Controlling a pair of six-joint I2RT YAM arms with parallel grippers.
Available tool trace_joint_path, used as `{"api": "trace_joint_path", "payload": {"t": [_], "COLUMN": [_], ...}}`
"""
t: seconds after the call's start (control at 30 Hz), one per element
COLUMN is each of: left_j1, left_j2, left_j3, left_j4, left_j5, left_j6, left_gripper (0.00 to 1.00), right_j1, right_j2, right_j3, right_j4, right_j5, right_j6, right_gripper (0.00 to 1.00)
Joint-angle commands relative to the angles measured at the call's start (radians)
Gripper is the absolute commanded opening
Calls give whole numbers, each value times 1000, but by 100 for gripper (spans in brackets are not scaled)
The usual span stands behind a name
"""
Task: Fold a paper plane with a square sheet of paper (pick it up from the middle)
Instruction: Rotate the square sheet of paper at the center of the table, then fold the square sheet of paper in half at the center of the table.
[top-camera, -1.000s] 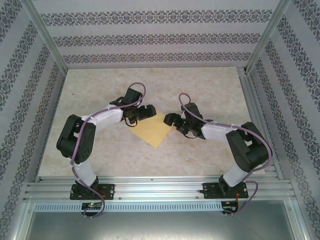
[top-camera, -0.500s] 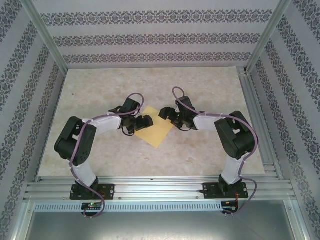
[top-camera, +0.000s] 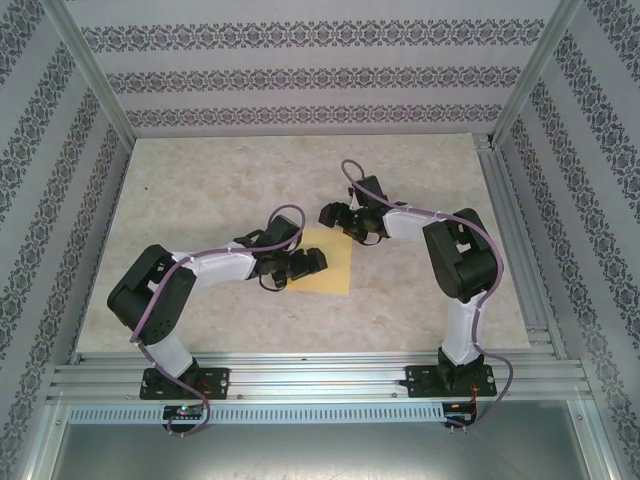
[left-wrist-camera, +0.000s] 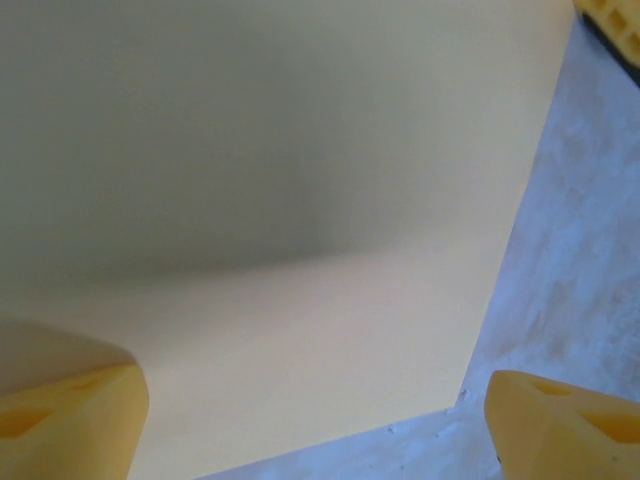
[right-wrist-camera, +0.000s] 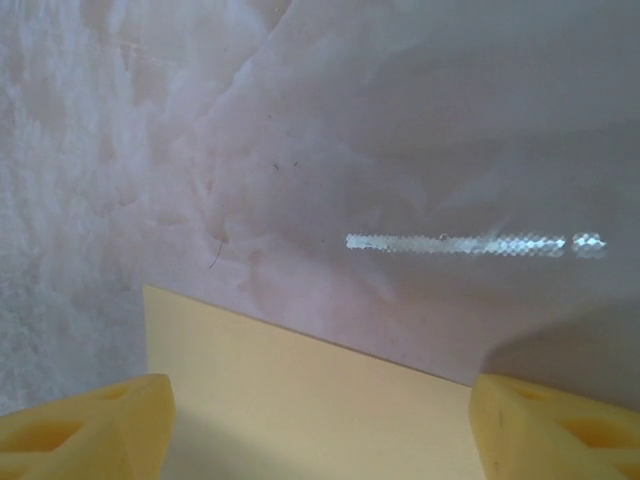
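No writing, label, brand, number or sign can be read anywhere. The square sheet of paper (top-camera: 335, 268) is plain yellow with nothing printed on it, and the wallpaper (top-camera: 300, 80) carries only bands of repeating ornament, no letters.

Both arms bend inward, elbows out. The left arm (top-camera: 215, 265) reaches right, and the left pincer (top-camera: 308, 264) sits low with its 2 jaws wide apart. The right arm (top-camera: 455, 250) reaches left, and the right pincer (top-camera: 335, 215) is likewise spread wide.
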Motion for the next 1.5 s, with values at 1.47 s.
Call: {"api": "trace_joint_path", "payload": {"t": [1.47], "left_j1": [355], "left_j2": [-591], "left_j3": [-222], "left_j4": [-226], "left_j5": [-259], "left_j6": [202], "left_gripper": [100], "right_j1": [407], "right_j2": [209], "right_j3": [459], "right_j4": [-769], "right_j5": [593], "right_j6": [166], "right_gripper": [90]}}
